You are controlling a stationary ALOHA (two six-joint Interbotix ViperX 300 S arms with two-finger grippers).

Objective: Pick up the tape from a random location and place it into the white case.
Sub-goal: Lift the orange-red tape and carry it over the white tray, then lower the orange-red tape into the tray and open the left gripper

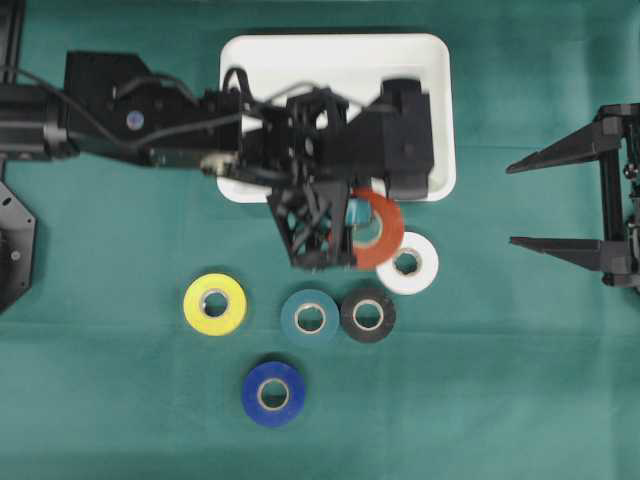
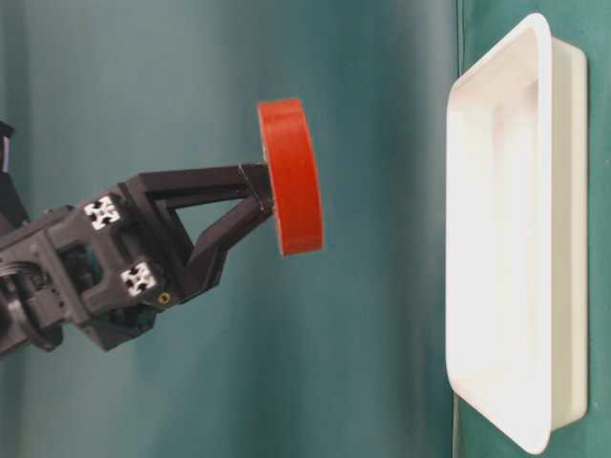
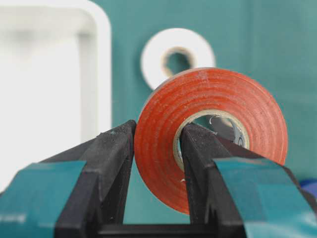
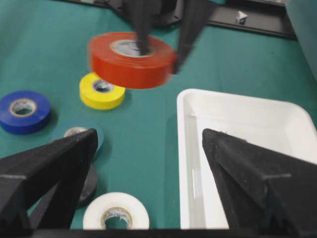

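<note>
My left gripper is shut on a red tape roll, one finger through its core and one outside its wall. The roll hangs above the green cloth, just off the near edge of the white case. The table-level view shows the red roll held level in the air, well apart from the case. In the left wrist view the case rim lies to the left of the roll. My right gripper stands open at the right edge with nothing in it.
Several more rolls lie on the cloth below the case: white, black, teal, yellow and blue. The white roll lies well below the held red one. The left arm's body covers part of the case.
</note>
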